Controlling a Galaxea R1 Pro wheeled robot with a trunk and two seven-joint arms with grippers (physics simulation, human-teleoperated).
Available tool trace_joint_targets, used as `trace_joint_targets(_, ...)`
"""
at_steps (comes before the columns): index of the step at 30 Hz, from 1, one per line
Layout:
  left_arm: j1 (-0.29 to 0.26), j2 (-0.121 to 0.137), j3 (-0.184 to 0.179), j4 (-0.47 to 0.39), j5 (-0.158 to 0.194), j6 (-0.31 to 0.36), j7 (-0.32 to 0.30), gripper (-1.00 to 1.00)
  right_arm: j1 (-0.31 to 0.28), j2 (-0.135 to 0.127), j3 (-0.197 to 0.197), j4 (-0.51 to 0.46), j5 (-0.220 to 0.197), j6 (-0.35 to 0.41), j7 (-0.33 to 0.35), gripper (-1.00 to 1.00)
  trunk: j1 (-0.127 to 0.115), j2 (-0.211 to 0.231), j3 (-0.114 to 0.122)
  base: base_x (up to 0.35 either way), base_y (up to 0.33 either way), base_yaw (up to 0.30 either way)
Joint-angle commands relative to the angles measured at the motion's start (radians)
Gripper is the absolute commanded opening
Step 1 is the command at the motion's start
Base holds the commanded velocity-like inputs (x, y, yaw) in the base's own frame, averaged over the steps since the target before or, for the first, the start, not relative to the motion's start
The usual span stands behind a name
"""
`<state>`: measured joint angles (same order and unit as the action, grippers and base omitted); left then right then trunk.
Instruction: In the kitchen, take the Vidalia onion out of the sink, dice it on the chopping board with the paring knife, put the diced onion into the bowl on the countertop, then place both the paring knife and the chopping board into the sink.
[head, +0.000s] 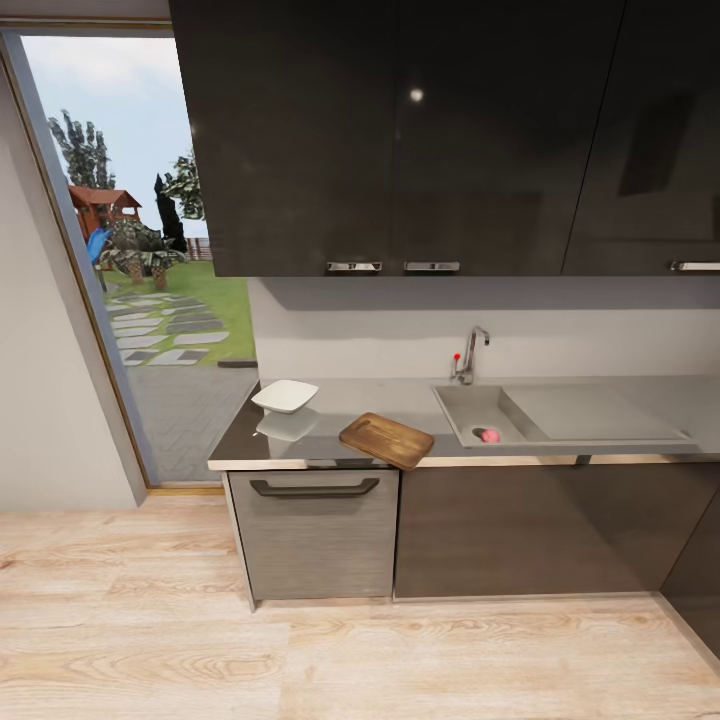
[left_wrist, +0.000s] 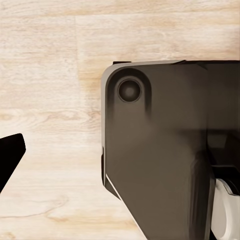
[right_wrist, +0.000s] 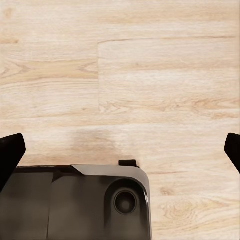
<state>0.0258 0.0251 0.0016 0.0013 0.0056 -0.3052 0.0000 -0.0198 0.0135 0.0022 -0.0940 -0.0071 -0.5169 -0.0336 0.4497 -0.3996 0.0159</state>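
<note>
Right jaws (right_wrist: 120, 145) wide above bare floor (right_wrist: 150, 75) (left's spread unclear), onion (head: 490, 435) away in sink (head: 520, 440).

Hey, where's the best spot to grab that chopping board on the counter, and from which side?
Probably the chopping board's front-right corner, which juts past the countertop's front edge. Coming from the floor side, a finger could likely slip under the overhang and pinch across the thin board, which otherwise lies flat on the countertop.

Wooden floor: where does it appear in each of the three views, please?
Head view: the floor lies across the lower part, in front of the cabinets.
Left wrist view: the floor lies under the robot's dark base.
Right wrist view: the floor lies under the same base.
Shared landmark: the pale planks.
</note>
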Motion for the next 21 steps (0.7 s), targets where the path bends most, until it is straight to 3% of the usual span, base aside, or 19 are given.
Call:
trace_joint_targets(1,0.0,0.0,0.0,0.0,0.001,-0.003,0.0,1.0,0.0,0.0,0.001,0.001,-0.001,-0.003,-0.003,1.0,0.0,0.0,0.0,0.0,0.0,0.0)
trace_joint_targets(21,0.0,0.0,0.0,0.0,0.001,-0.003,0.0,1.0,0.0,0.0,0.001,0.001,-0.001,-0.003,-0.003,1.0,0.0,0.0,0.0,0.0,0.0,0.0)
